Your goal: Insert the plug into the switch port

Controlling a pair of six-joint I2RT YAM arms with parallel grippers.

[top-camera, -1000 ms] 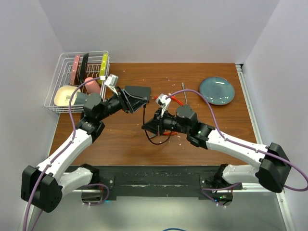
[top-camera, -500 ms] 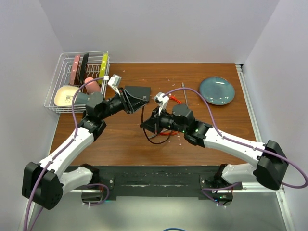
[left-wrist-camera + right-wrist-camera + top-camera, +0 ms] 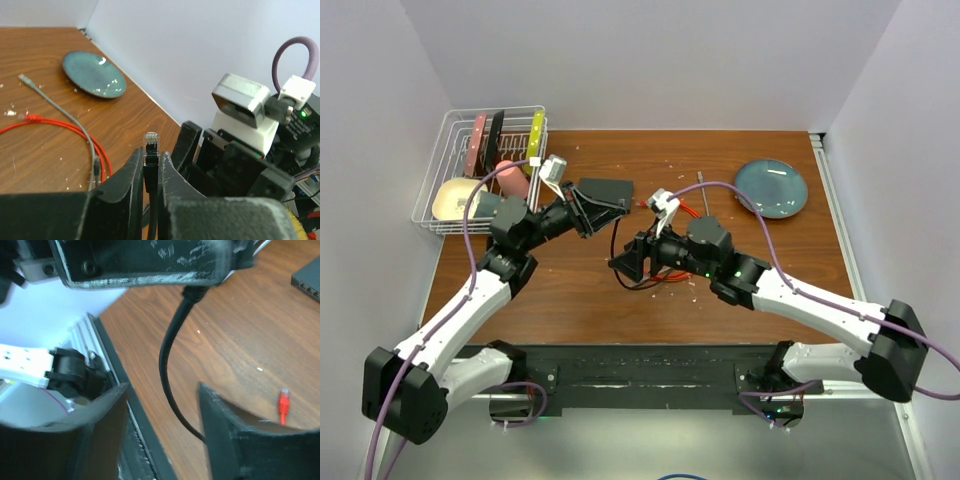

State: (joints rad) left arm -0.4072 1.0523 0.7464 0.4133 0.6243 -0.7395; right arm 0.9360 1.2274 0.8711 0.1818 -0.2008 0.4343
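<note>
While the left gripper (image 3: pixel 151 159) pinches a black cable (image 3: pixel 167 347) just below its clear plug (image 3: pixel 151 141), the right gripper (image 3: pixel 162 390) stands spread, the cable's slack passing between its fingers.
Seen from above, the black switch (image 3: pixel 607 187) lies flat at upper centre of the brown table (image 3: pixel 570 290), just beyond the left gripper; its ports (image 3: pixel 311 286) show at the right wrist view's upper right, the plug's tip bare in the air.

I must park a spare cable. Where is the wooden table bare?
Bare wood of the table: the near strip between the arms, and the right part between the round blue-grey plate and the right arm. Crowded: the middle, around the flat black box, the red cable, the left gripper and the right gripper.
</note>
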